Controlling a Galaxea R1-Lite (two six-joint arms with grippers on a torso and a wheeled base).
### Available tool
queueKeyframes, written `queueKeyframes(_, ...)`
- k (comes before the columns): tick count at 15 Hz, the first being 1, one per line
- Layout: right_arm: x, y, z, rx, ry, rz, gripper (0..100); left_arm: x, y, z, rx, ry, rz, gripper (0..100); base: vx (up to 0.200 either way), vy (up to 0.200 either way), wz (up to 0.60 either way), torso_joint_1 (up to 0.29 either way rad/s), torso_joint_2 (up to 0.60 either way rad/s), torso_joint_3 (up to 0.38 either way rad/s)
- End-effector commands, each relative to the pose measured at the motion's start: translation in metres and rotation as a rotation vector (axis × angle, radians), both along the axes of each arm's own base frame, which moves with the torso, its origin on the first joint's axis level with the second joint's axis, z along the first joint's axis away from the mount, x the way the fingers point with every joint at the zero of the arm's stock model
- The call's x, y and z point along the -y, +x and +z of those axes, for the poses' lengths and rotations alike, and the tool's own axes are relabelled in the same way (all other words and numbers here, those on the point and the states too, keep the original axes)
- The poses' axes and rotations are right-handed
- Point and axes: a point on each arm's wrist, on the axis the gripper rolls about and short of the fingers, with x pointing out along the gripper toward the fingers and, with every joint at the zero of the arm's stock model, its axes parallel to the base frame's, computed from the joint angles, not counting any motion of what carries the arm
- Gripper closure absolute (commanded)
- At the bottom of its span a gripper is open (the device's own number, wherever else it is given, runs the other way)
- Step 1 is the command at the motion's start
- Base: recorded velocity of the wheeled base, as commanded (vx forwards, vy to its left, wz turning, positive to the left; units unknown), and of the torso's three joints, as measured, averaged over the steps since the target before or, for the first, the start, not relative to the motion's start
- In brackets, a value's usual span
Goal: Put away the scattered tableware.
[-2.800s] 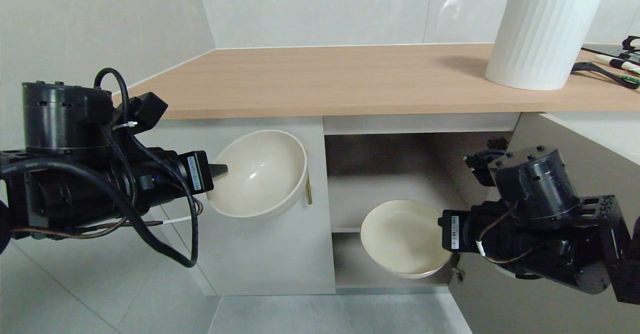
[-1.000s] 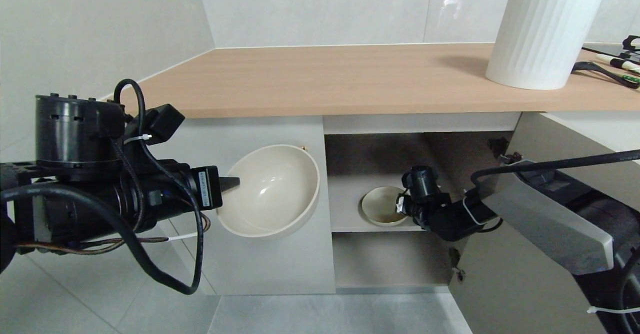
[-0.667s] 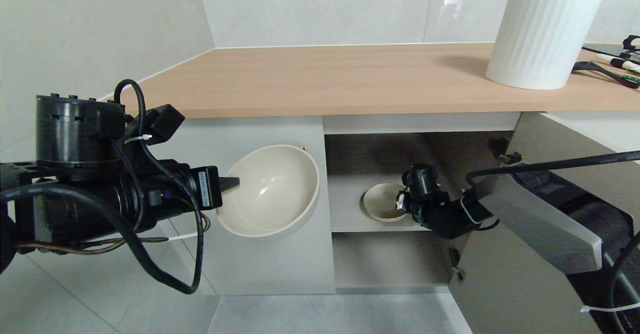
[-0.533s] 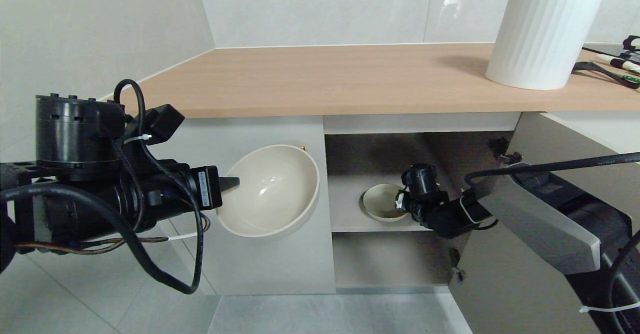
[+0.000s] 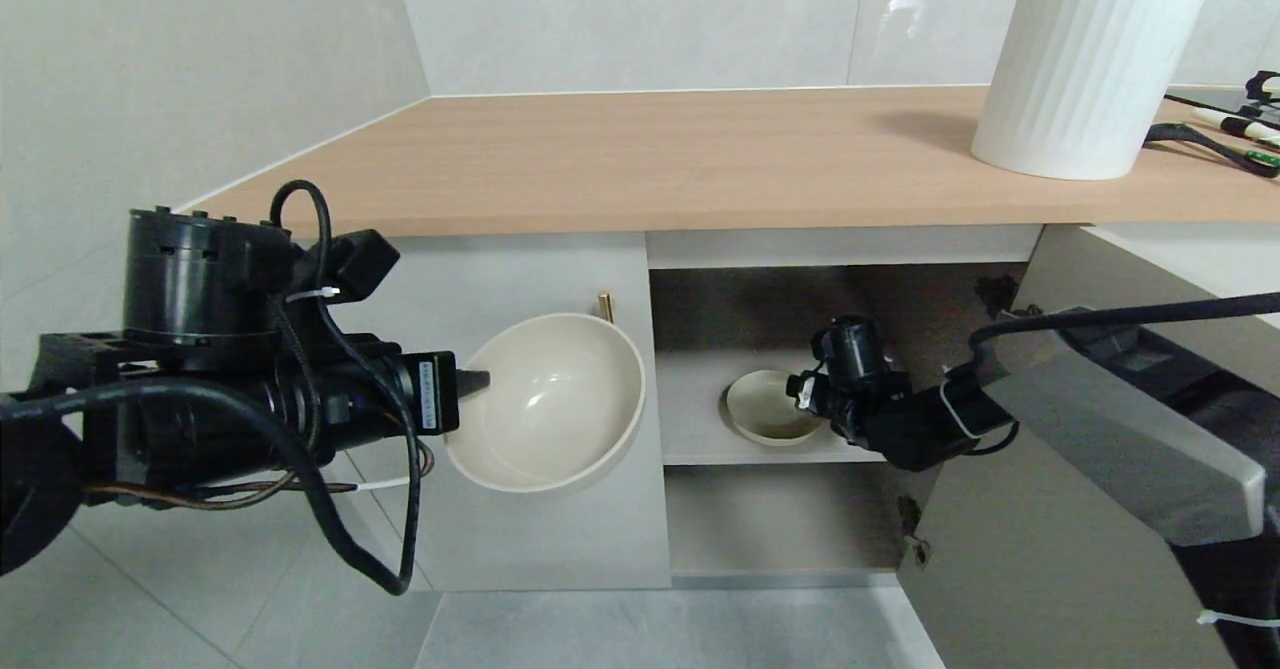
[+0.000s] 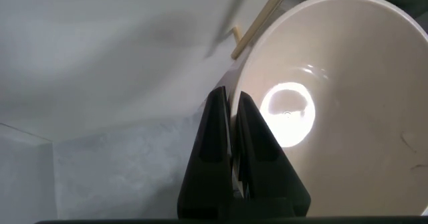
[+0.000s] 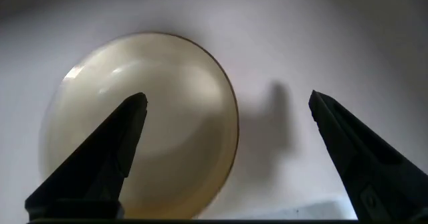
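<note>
A large cream bowl (image 5: 545, 404) hangs in front of the closed left cabinet door, tilted toward me. My left gripper (image 5: 470, 381) is shut on its rim, with one finger inside and one outside; the left wrist view shows the same pinch by the left gripper (image 6: 231, 97) on the bowl (image 6: 334, 117). A smaller shallow cream bowl (image 5: 772, 407) lies on the middle shelf (image 5: 700, 389) inside the open cabinet. My right gripper (image 5: 802, 394) is at its right edge. Seen from the right wrist, the right gripper (image 7: 227, 98) is wide open, one finger over the shallow bowl (image 7: 147, 124).
The right cabinet door (image 5: 1000, 559) stands open beside my right arm. The left door (image 5: 540, 279) carries a brass handle (image 5: 606, 304). On the wooden countertop (image 5: 650, 159) stand a white ribbed vase (image 5: 1085, 59) and some utensils (image 5: 1220, 134) at the far right.
My right arm carried the shallow bowl into the cabinet, set it on the shelf, and has drawn back slightly. My left arm moved right and down with the large bowl.
</note>
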Motion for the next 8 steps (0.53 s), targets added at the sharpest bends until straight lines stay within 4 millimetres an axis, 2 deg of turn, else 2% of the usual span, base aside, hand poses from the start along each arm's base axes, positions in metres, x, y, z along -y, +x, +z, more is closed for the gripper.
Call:
queueKeyframes(1,0.002,-0.076,0.070,-0.027,0.039,0.135,0,0.012,0.012,-0.036,-0.089,0.123,-0.056,100,0.000,0.000,0.00,0.000,0.00,0.000)
queueKeyframes(2,0.004,-0.097,0.083,-0.046,0.055,0.200,0,0.021,0.012,-0.046,-0.110,0.169,-0.087,100,0.000,0.000,0.00,0.000,0.00,0.000)
queueKeyframes(3,0.006,-0.106,0.090,-0.047,0.064,0.221,0,0.025,0.013,-0.051,-0.119,0.187,-0.101,100,0.000,0.000,0.00,0.000,0.00,0.000)
queueKeyframes(4,0.013,-0.131,0.107,-0.059,0.059,0.282,0,0.041,0.020,-0.062,-0.123,0.236,-0.132,100,0.000,0.000,0.00,0.000,0.00,0.000)
queueKeyframes(5,0.018,-0.143,0.114,-0.058,0.032,0.317,0,0.050,0.026,-0.070,-0.121,0.275,-0.140,100,0.000,0.000,0.00,0.000,0.00,0.000)
queueKeyframes(6,0.018,-0.153,0.120,-0.054,0.033,0.355,0,0.058,0.032,-0.075,-0.106,0.317,-0.143,100,0.000,0.000,0.00,0.000,0.00,0.000)
queueKeyframes(8,0.005,-0.170,0.124,-0.073,0.038,0.438,0,0.079,0.036,-0.084,-0.087,0.364,-0.174,100,0.000,0.000,0.00,0.000,0.00,0.000)
